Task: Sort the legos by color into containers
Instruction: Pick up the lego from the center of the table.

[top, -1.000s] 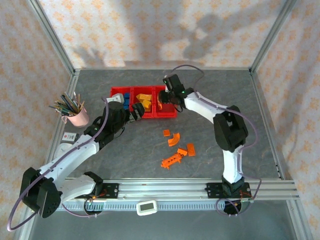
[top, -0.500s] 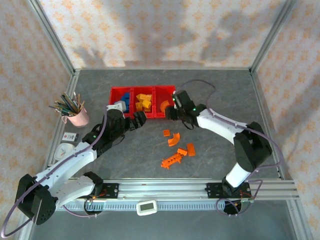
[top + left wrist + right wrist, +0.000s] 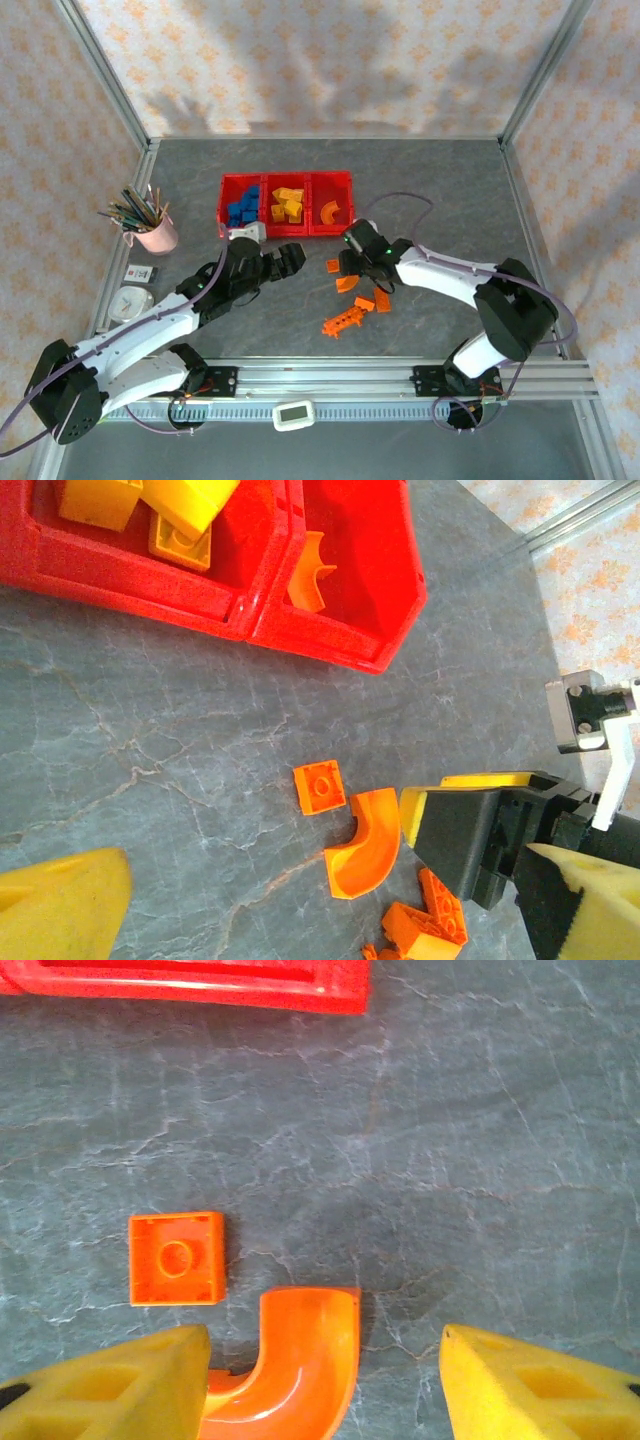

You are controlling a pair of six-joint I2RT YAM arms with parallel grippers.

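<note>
The red containers (image 3: 285,180) hold blue legos (image 3: 240,207) on the left, yellow legos (image 3: 288,203) in the middle and one orange curved piece (image 3: 330,210) on the right. Loose orange legos lie in front: a small square (image 3: 177,1258), a curved piece (image 3: 300,1360), two bricks (image 3: 375,300) and a long toothed piece (image 3: 342,322). My right gripper (image 3: 325,1385) is open low over the curved piece, which lies between its fingers next to the left fingertip (image 3: 120,1385). My left gripper (image 3: 290,258) is open and empty, just left of these pieces.
A pink cup of pencils (image 3: 150,228) stands at the left, with a small round object (image 3: 128,302) and a card (image 3: 140,273) near it. Metal frame rails run along the table's sides and near edge (image 3: 400,375).
My right gripper has left the right bin, come down toward me to the loose orange pieces and opened. My left gripper has drawn back from the tray, staying open.
</note>
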